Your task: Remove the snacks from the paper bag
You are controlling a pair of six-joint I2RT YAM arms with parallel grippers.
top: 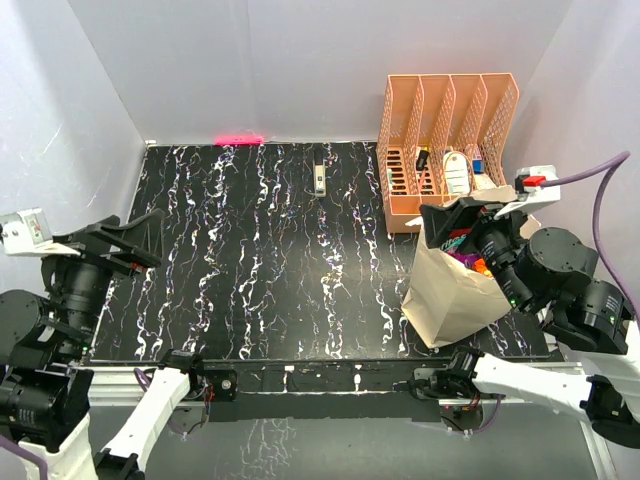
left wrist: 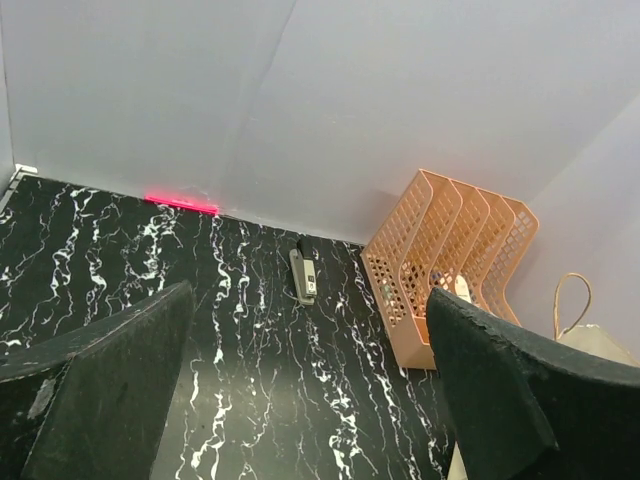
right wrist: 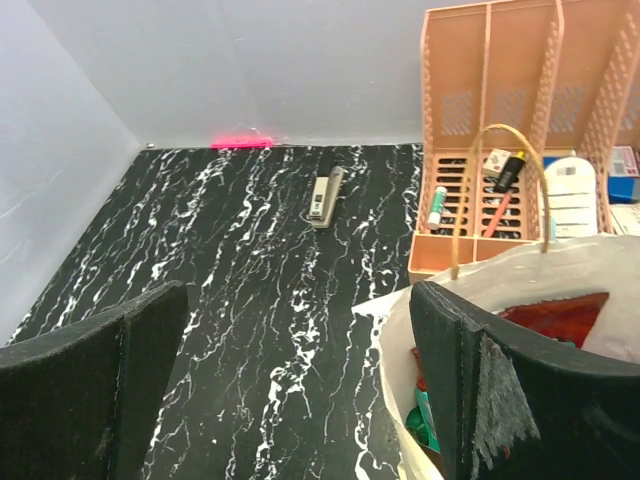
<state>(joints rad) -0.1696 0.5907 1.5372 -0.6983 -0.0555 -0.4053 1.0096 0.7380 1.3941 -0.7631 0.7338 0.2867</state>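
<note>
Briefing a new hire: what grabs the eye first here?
The tan paper bag stands at the near right of the black, white-veined table, bright snacks showing in its mouth and the open right claw at its rim. Behind it, the peach mesh organiser sits against the far wall.

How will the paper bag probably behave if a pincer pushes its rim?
The paper bag stands with an open, uneven mouth, so its rim will probably bend, not resist. It looks tall for its base, so it may tip. The snacks inside might steady it.
</note>
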